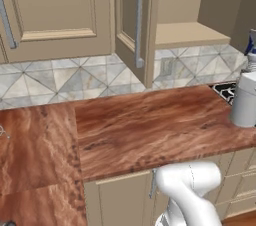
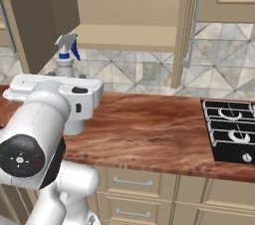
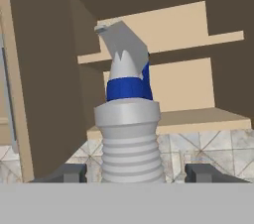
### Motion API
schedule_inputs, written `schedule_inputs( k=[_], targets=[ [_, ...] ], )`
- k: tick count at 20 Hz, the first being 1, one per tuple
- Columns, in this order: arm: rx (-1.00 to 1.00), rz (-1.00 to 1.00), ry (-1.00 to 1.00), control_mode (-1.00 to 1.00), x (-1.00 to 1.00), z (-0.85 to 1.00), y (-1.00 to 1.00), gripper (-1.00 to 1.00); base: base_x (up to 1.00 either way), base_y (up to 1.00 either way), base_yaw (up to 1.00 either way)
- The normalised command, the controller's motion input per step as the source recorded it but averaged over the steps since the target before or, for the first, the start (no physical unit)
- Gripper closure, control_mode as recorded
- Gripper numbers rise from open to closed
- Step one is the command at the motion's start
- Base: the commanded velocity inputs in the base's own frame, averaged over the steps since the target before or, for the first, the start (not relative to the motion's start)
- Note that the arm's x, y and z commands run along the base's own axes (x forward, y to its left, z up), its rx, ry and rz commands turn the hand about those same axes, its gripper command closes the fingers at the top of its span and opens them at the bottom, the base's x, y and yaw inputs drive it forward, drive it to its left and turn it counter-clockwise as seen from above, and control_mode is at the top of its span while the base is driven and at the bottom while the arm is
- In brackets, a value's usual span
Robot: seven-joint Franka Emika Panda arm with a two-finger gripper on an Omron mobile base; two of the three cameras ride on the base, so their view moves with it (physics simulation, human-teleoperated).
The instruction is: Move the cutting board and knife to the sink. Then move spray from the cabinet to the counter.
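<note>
The spray (image 3: 129,134) is a pale-grey ridged bottle with a blue collar and a white trigger nozzle. It stands upright between my gripper's (image 3: 136,173) two dark fingertips (image 3: 69,172), which are closed on its lower body. From the right base view the spray (image 2: 64,55) rises just behind my white hand, low over the reddish-brown counter (image 2: 149,129). The left base view has the spray (image 1: 251,52) at the far right edge above the counter (image 1: 150,125). The open cabinet (image 2: 124,35) is above and behind it. The cutting board, knife and sink are out of view.
The cabinet door (image 1: 137,25) hangs open over the counter's back edge, its long handle facing me. A black stove top (image 2: 231,129) lies at the right of the counter. Beige drawers (image 2: 134,184) run below the counter front.
</note>
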Motion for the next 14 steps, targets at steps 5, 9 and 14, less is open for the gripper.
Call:
schedule_inputs(
  k=[5, 9, 14],
  targets=[
    [0.0, 0.0, 0.0, 1.0, 0.0, 0.0, 0.0, 1.0, -0.95, 0.03, 0.08],
    [0.0, 0.0, 0.0, 1.0, 0.0, 0.0, 0.0, 1.0, -0.55, 0.14, 0.44],
    [0.0, 0.0, 0.0, 1.0, 0.0, 0.0, 0.0, 1.0, -0.02, 0.38, 0.55]
  ],
)
